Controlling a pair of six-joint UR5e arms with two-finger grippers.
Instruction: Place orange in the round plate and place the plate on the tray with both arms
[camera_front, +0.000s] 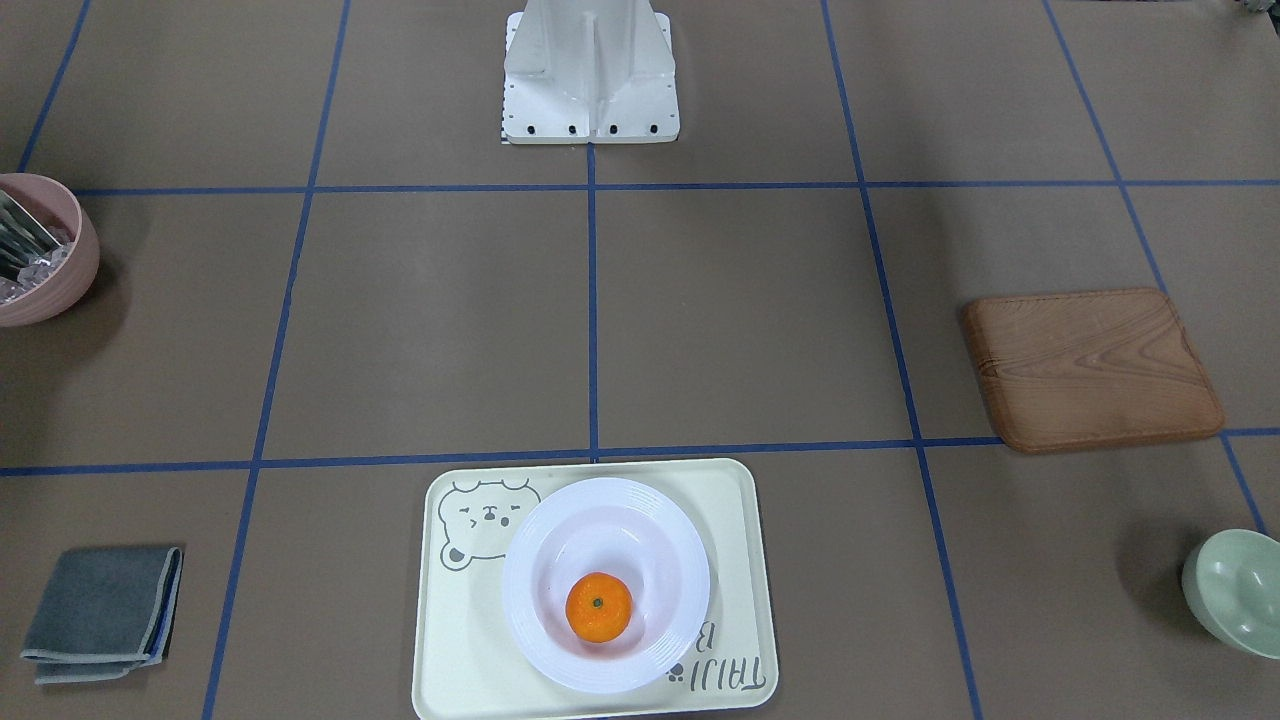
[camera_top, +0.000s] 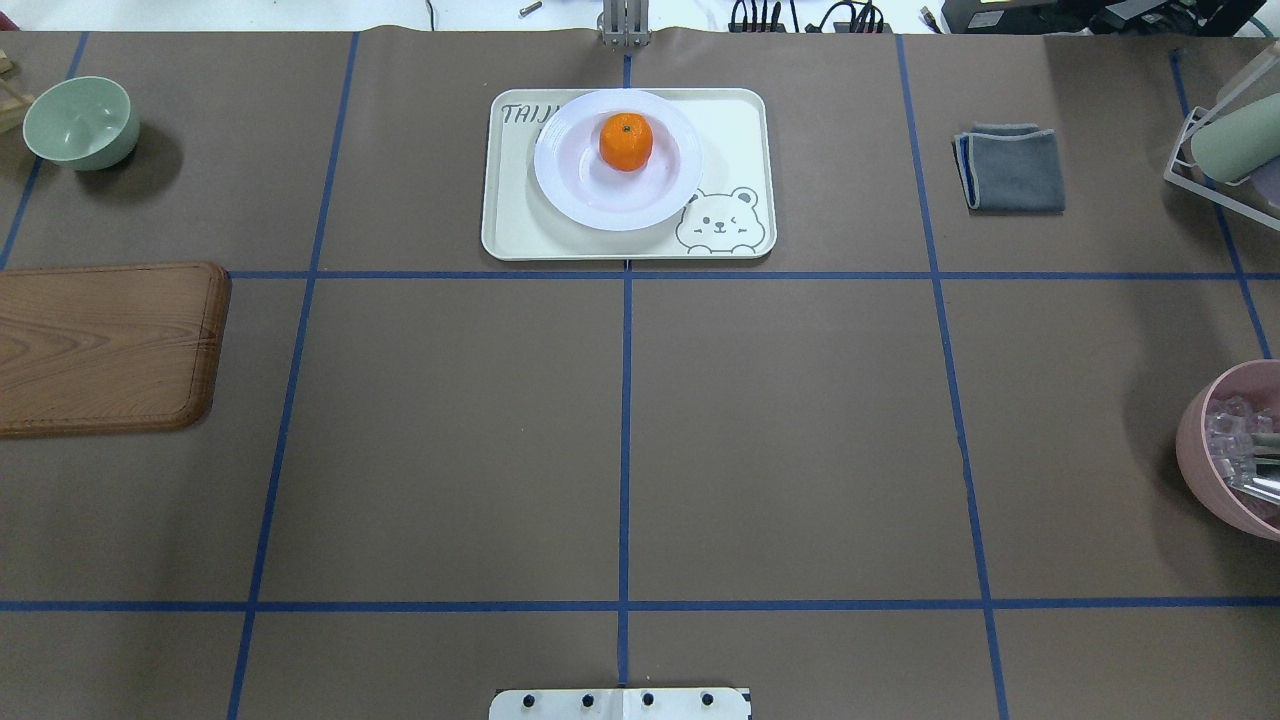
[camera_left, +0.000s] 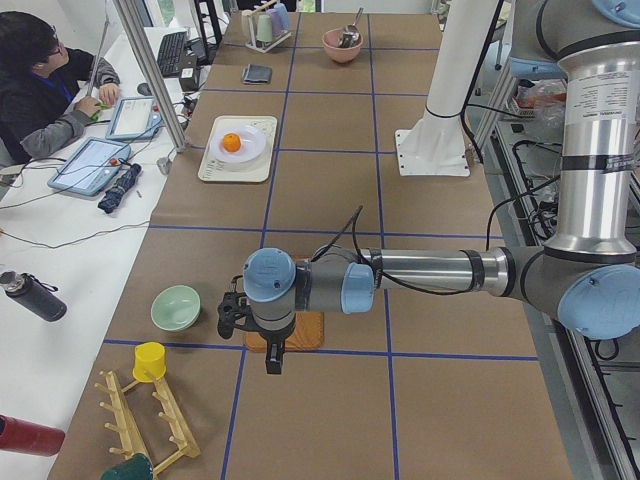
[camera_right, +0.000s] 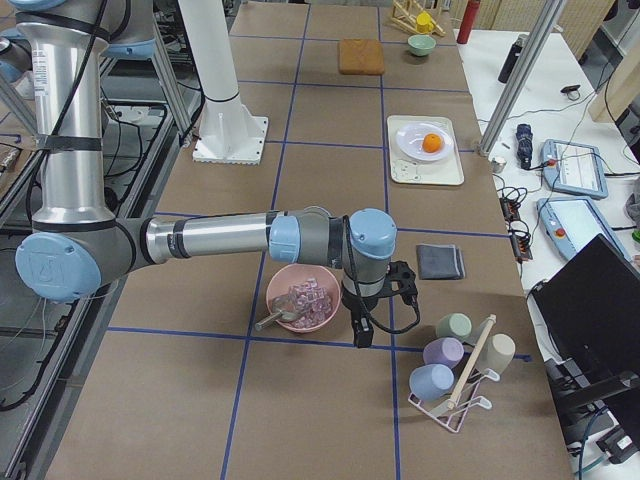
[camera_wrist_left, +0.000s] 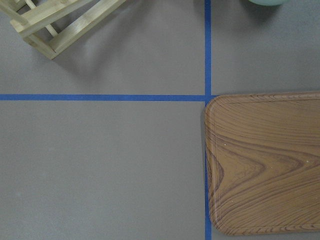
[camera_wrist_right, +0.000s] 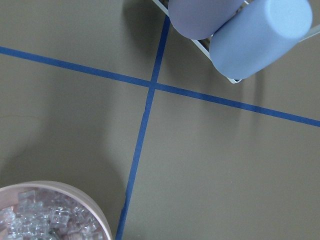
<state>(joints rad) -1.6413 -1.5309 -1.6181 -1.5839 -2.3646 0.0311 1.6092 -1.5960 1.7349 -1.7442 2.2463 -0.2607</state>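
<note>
The orange (camera_front: 598, 606) (camera_top: 626, 141) lies in the white round plate (camera_front: 620, 500) (camera_top: 600, 215). The plate stands on the cream tray (camera_front: 450, 650) (camera_top: 730, 120) with the bear drawing, at the table's far middle edge. Neither gripper appears in the overhead or front views. The left gripper (camera_left: 272, 358) hangs over the wooden board at the table's left end, far from the tray (camera_left: 225, 172). At the opposite end, the right gripper (camera_right: 360, 335) hangs beside the pink bowl. I cannot tell whether either gripper is open or shut.
A brown wooden board (camera_top: 100, 345) and a pale green bowl (camera_top: 80, 120) are on the left. To the right are a pink bowl of ice (camera_top: 1230, 450), a folded grey cloth (camera_top: 1010, 168) and a cup rack (camera_right: 460, 370). A person (camera_left: 40, 90) sits beyond the far edge.
</note>
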